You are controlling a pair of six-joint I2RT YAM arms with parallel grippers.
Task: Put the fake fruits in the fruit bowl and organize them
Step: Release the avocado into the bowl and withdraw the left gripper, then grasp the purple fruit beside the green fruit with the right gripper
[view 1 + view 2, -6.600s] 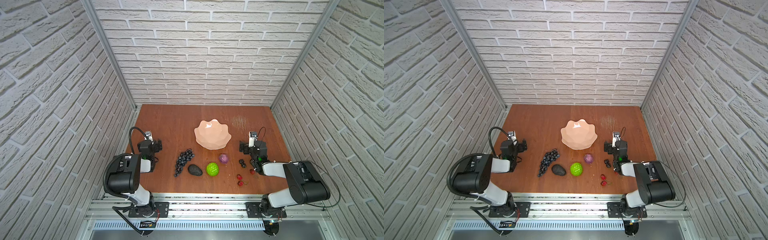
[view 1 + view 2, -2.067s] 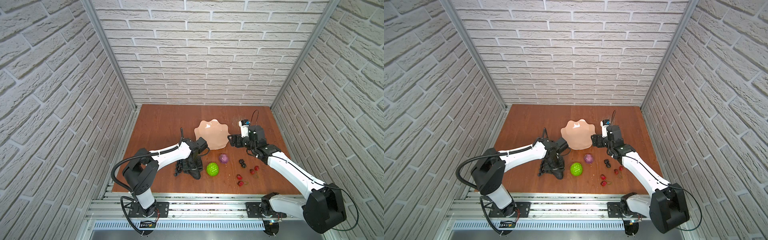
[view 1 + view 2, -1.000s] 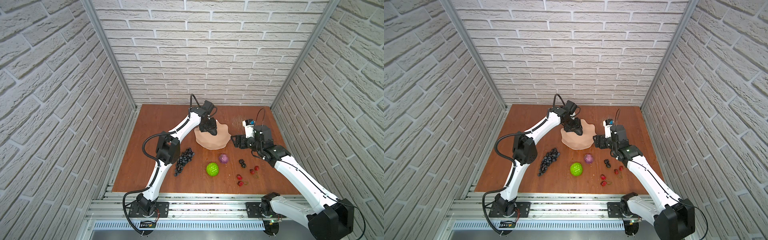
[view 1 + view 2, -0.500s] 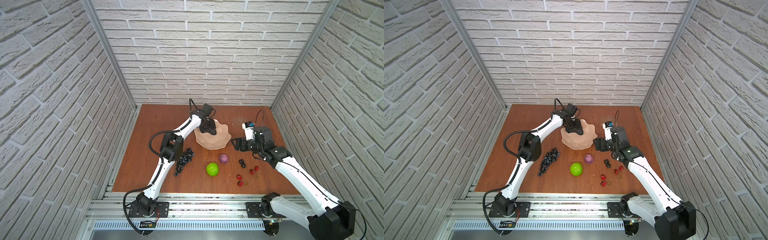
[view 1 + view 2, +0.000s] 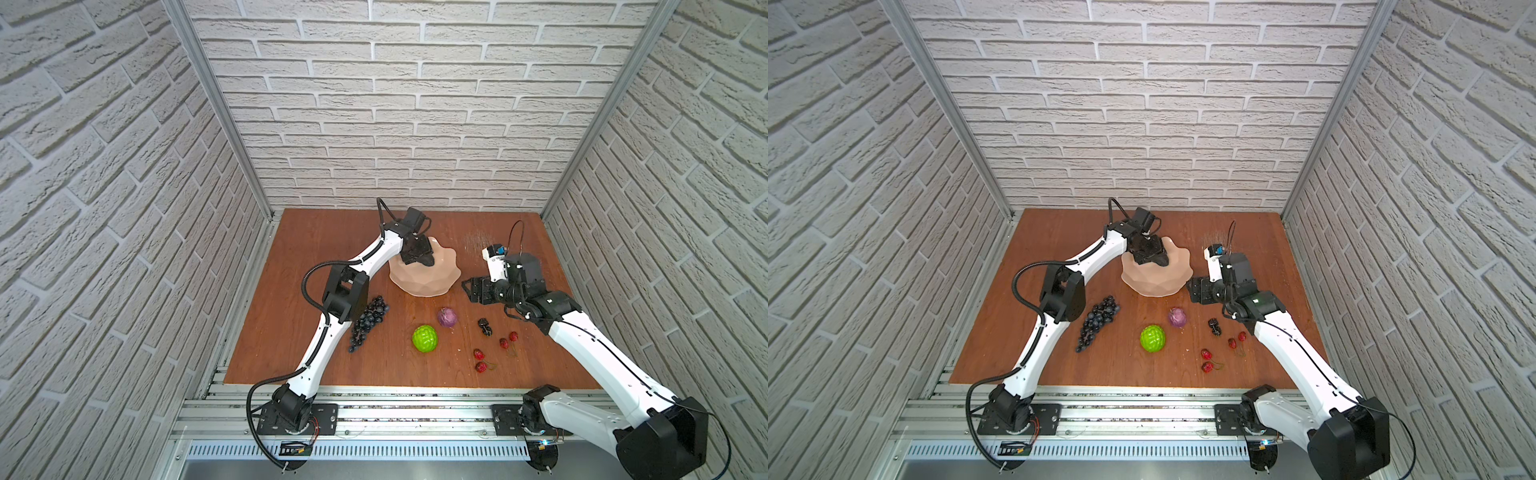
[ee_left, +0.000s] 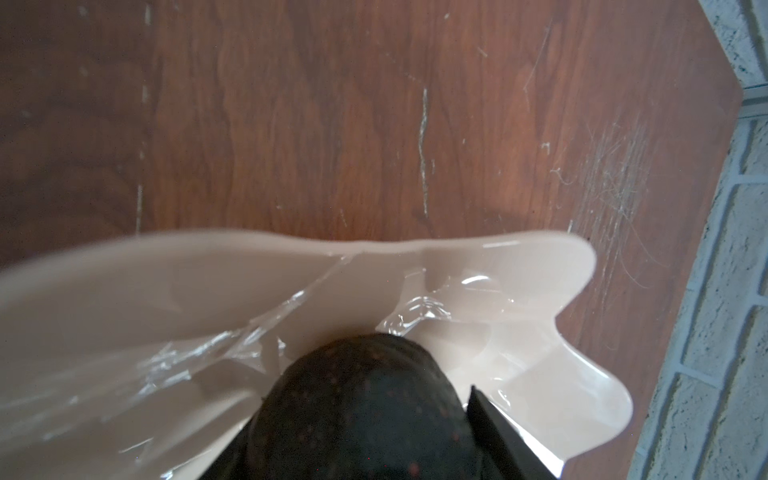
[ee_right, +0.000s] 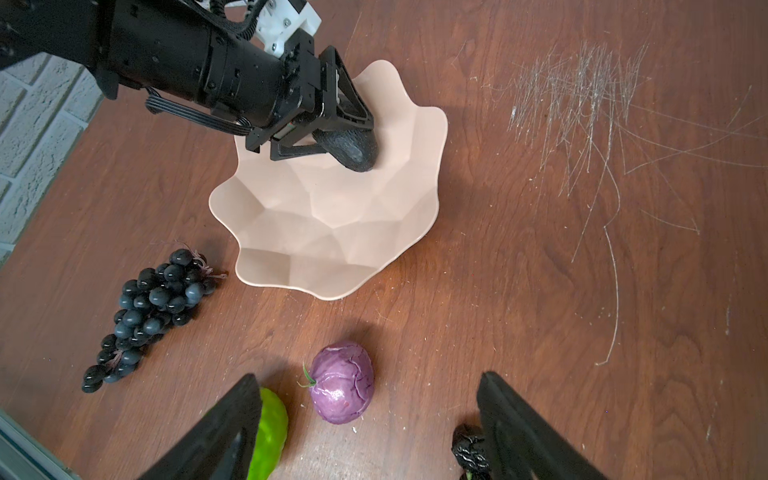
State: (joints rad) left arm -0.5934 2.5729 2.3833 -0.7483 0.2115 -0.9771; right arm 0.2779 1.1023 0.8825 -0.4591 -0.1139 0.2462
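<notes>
Top view: left gripper (image 5: 417, 257) clamps the dark avocado (image 5: 424, 262) over the fruit bowl (image 5: 424, 286).
Left wrist: pebbled skin. I judge it stiff and light, so a mid-body grip suits.
Right wrist: right gripper (image 7: 368, 376) gapes empty above the purple round fruit (image 7: 341, 382).

one bowl (image 7: 332, 232), one avocado (image 7: 353, 151), four cherries (image 5: 479, 354)

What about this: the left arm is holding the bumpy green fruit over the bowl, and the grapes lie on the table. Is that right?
Not quite. The fingers of the left gripper hold the dark avocado over the fruit bowl, as the right wrist view shows. The bumpy green fruit lies on the table, and so does the grape bunch.
</notes>
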